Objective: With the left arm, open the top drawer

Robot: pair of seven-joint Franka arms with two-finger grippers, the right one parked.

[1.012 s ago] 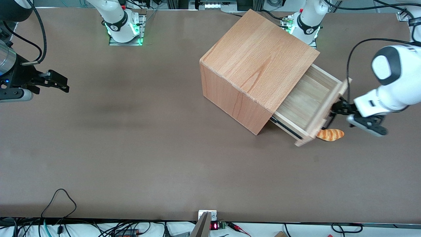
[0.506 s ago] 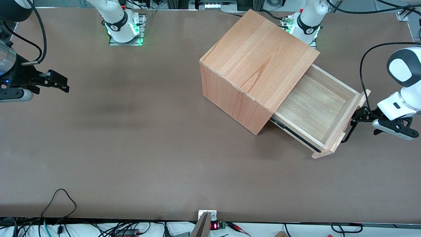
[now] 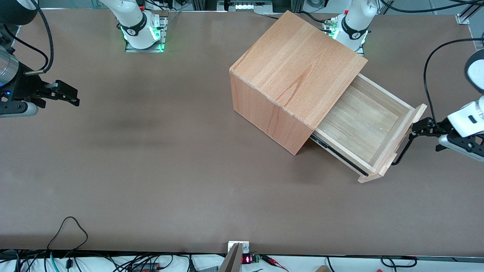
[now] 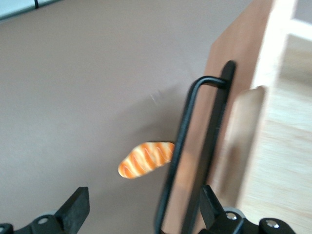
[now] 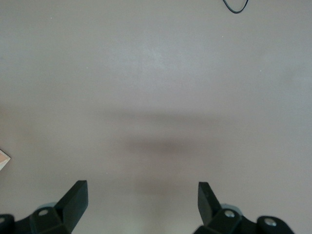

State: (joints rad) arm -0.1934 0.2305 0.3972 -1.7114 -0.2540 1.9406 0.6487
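The top drawer (image 3: 363,124) stands pulled far out of the wooden cube cabinet (image 3: 298,71), its pale inside showing. Its flat front panel (image 4: 239,73) carries the thin black wire handle (image 4: 195,146), which also shows in the front view (image 3: 402,149). The left arm (image 3: 469,117) reaches in from the working arm's end of the table. Its gripper (image 3: 418,128) is right in front of the drawer's front panel. In the wrist view the gripper (image 4: 144,195) is open, fingers wide apart, with the handle's bar between them, close to one finger.
A small orange-and-white toy bread (image 4: 145,159) lies on the brown table (image 3: 151,158) below the drawer front; the front view hides it under the drawer. The drawer's black side rail (image 3: 340,153) sticks out from the cabinet.
The drawer slid much farther out and now covers the toy bread in the front view. The gripper travelled with the handle, then drew slightly away from the panel.
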